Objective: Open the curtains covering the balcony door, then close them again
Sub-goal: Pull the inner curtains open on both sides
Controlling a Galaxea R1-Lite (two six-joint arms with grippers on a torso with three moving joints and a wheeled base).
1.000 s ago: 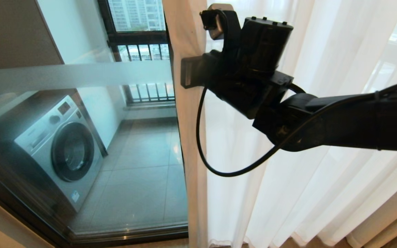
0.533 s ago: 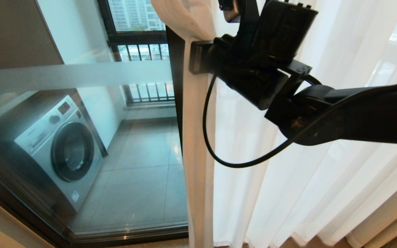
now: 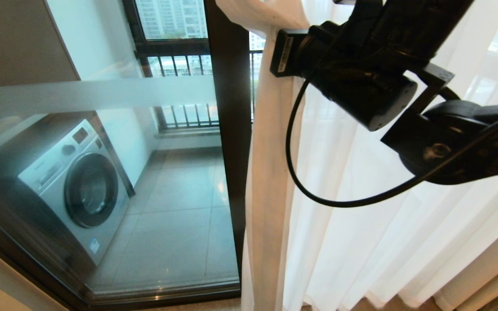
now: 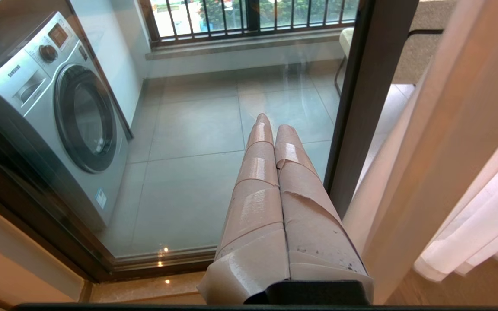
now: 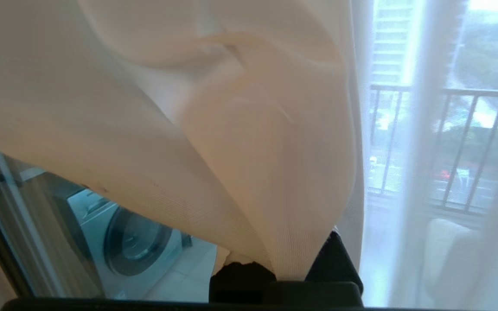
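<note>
The sheer white curtains [image 3: 361,216] hang in long folds over the right half of the head view. Their left edge [image 3: 266,172] is bunched near the top, where my right gripper [image 3: 275,26] is shut on it, fingers hidden in the cloth. In the right wrist view the fabric [image 5: 231,129] drapes over the gripper [image 5: 275,263] and is pinched between its black fingers. The balcony door [image 3: 102,194] shows at left, a glass panel with a frosted band [image 3: 93,93] and a dark frame post [image 3: 229,129]. My left gripper [image 4: 270,125], tape-wrapped, is shut and empty, low before the glass.
A silver washing machine [image 3: 76,185] stands behind the glass on the tiled balcony floor. A black-barred railing window [image 3: 175,60] lies beyond. Thicker beige drapes [image 3: 491,280] hang at the lower right. The right arm's cable [image 3: 301,181] loops in front of the curtains.
My right gripper has moved right and up with the curtain edge in it. The dark frame post and a strip of railing beside it are now uncovered. The left arm has not moved.
</note>
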